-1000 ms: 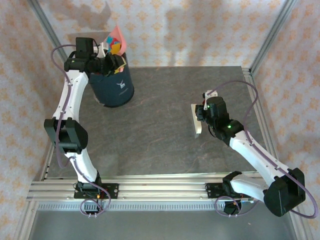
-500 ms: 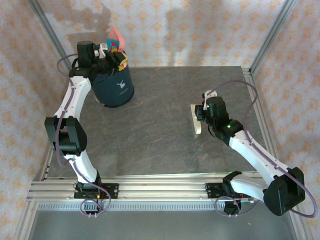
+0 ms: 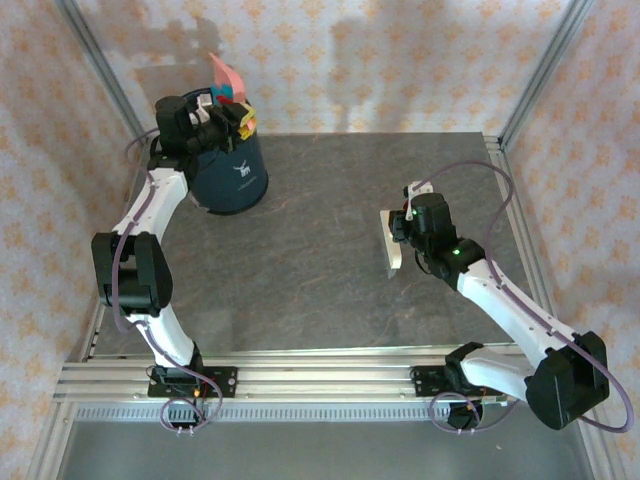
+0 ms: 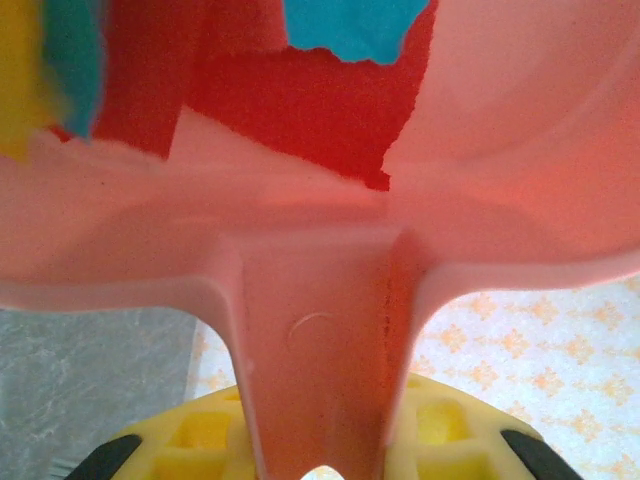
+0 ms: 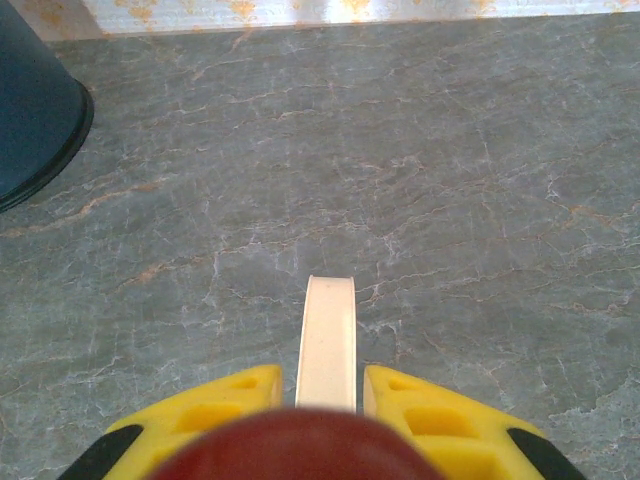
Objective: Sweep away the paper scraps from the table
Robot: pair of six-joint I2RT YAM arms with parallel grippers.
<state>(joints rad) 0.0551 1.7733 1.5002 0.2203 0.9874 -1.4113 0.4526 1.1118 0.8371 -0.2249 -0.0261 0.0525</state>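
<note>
pink glossy dustpan [image 4: 500, 170] with torn paper scraps [image 4: 300, 105], clamped by left tool [image 4: 315, 445]; right tool [image 5: 328, 392] clamps dark red handle [image 5: 328, 330].

1. Bench [image 5: 450, 150]: grey marbled stone look, matt, smooth.
2. Dustpan [image 4: 520, 150]: pink plastic, smooth, faint sheen.
3. Paper scraps [image 4: 290, 110]: matt paper, ragged torn edges.
4. Rails [image 3: 320, 385]: silver metal, dull sheen.
5. Bin [image 5: 30, 110]: dark blue, smooth.
6. Handle [image 5: 328, 340] in right claw [image 5: 325, 380]: dark red, smooth.
</note>
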